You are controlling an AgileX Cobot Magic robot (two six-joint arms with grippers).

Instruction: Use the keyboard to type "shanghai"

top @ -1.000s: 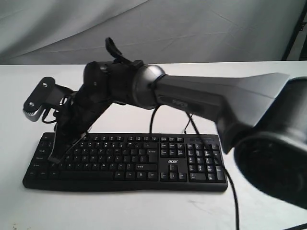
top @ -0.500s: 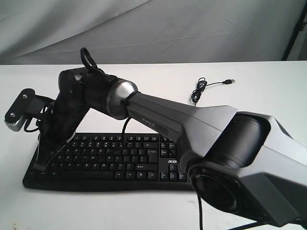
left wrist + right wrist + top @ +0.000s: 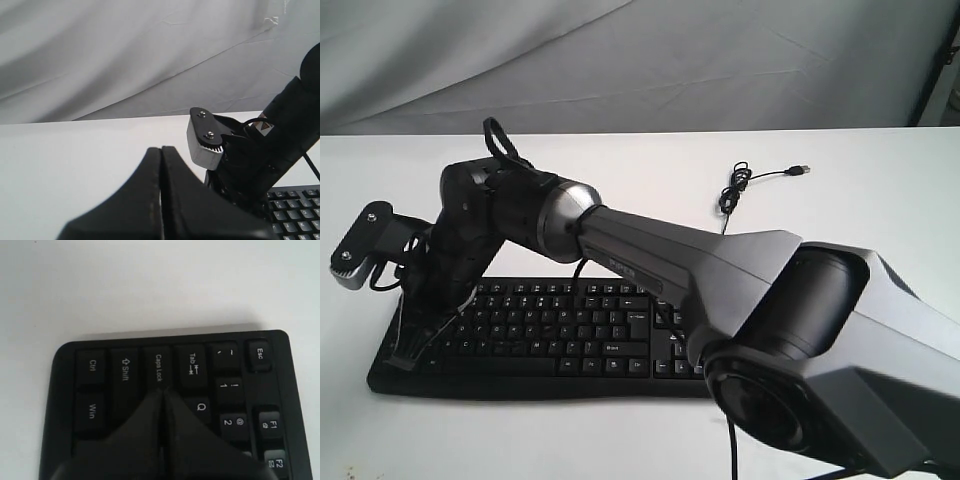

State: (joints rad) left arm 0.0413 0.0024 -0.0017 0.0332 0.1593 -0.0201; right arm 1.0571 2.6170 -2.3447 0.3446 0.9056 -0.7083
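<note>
The black keyboard (image 3: 570,330) lies across the white table, its number pad end hidden behind my right arm. That arm reaches across the middle, and my right gripper (image 3: 408,355) stands tilted over the keyboard's left end. In the right wrist view the right gripper (image 3: 162,389) is shut with nothing in it, its tip at the edge of the Caps Lock key (image 3: 158,367), beside Tab and Q of the keyboard (image 3: 91,412). My left gripper (image 3: 161,148) is shut and empty, held above the table to one side of the keyboard (image 3: 295,210). It does not show in the exterior view.
The keyboard's thin black cable (image 3: 740,185) lies coiled behind it, its plug on the table at the back right. The right arm's grey camera mount (image 3: 360,245) sticks out past the keyboard's left end. A grey cloth (image 3: 720,60) hangs behind the table.
My right arm has swung left along the keyboard, carrying its shut tip from the letter keys to the far-left column by Caps Lock. The cable at the back has come into sight.
</note>
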